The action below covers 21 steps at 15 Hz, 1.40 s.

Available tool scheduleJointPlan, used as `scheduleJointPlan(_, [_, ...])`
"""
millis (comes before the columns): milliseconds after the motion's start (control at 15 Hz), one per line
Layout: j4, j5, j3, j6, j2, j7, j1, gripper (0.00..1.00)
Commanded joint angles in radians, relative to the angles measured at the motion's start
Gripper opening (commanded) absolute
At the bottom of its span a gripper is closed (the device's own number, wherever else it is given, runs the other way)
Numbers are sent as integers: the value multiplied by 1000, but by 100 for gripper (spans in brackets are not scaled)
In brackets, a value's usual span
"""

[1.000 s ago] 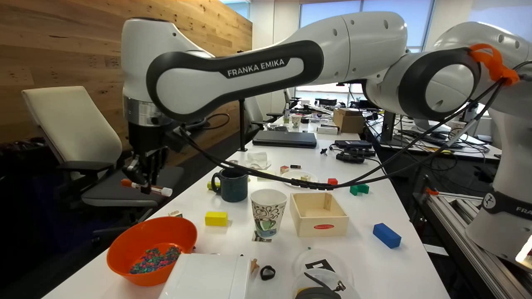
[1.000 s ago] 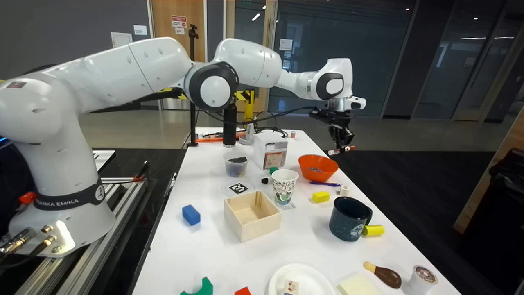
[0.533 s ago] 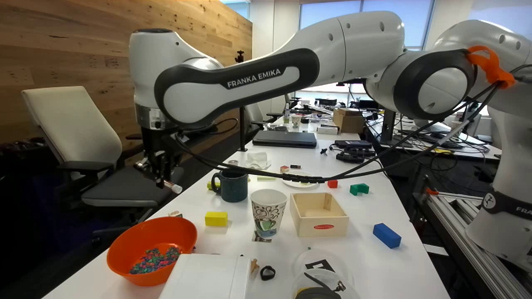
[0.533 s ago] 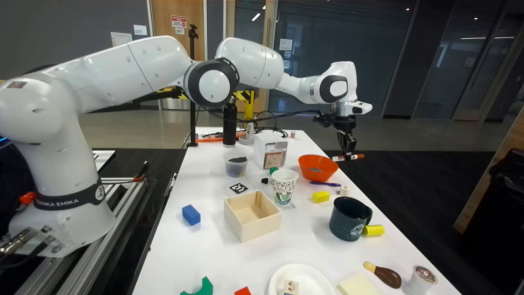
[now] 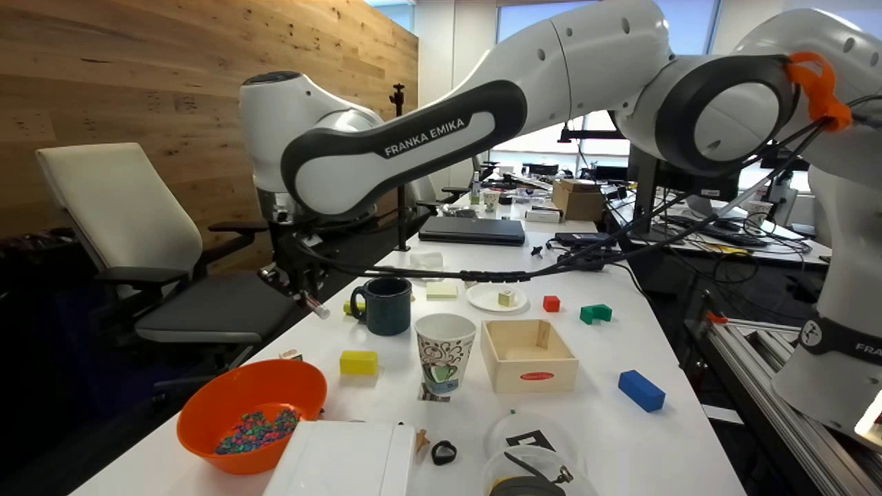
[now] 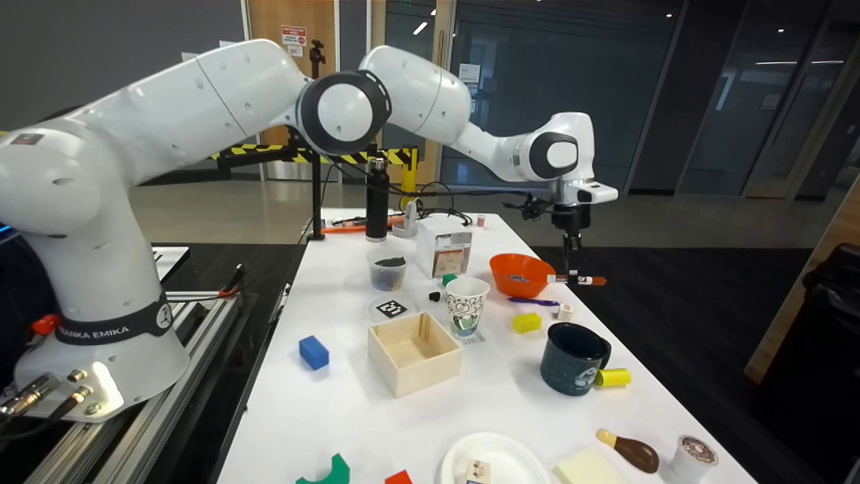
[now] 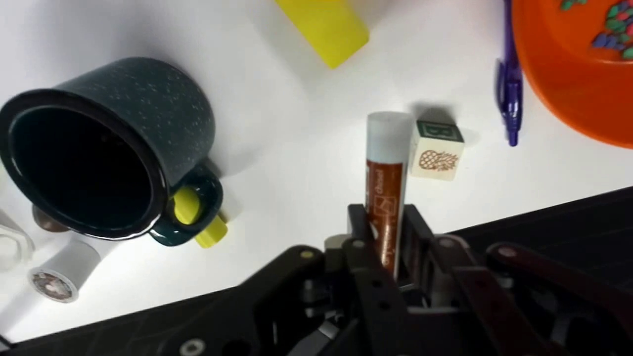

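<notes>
In the round orange plastic bowl, near the edge of the long white worktop, many small multicoloured pieces, gathered on the bottom. Inside the speckled dark-green mug, only darkness in the wrist view, so impossible to tell the contents. On the round white plate, a small pale picture cube; in the clear plastic tub, something dark, hard to recognise. Open at the top, and just beside each other, the pale wooden rectangular box and the white paper cup with leafy coffee print. Clenched between the black jaws from both sides: a slim cylindrical marker, white with brown label and orange-brown end, held nearly level above the worktop's edge, between mug and bowl. Seen beside its white end in the wrist view, a cream wooden letter cube with pineapple drawing, lying on the worktop. Next to the bowl, a slim purple pen; near it, a yellow rectangular block. Behind the mug's handle, and partly hidden by it, a yellow cylinder.
</notes>
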Motion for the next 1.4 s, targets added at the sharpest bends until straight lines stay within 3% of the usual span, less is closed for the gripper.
scheduleJointPlan(0, [-236, -1, -25, 85, -151, 106, 22, 5])
scheduleJointPlan(267, [-387, -28, -68, 142, -249, 179, 68, 5])
scheduleJointPlan(733, [-656, -154, -41, 140, -426, 379, 101, 5])
scheduleJointPlan(1333, [-1040, -377, -14, 238, -681, 405, 58, 5])
